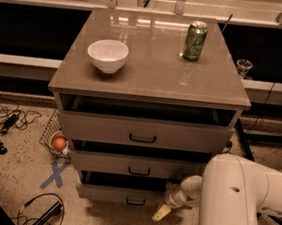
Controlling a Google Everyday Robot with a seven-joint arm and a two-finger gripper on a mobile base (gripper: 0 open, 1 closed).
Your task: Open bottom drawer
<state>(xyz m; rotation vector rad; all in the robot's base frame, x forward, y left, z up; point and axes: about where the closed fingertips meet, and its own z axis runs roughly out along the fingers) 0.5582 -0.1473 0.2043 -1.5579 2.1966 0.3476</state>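
The cabinet has three grey-brown drawers. The bottom drawer (122, 195) is the lowest and shortest front, with a small black bar handle (135, 202). It stands slightly out, with a dark gap above it. My gripper (162, 212) hangs low at the drawer's right front corner, a pale fingertip pointing down-left toward the floor, just right of the handle. The white arm (232, 204) fills the lower right and hides the cabinet's lower right side.
A white bowl (108, 55) and a green can (195, 40) stand on the cabinet top. The top drawer (143, 132) and middle drawer (139, 165) also stand slightly out. Cables, a blue X mark (55, 174) and a wire basket with an orange ball (59, 143) lie on the floor at left.
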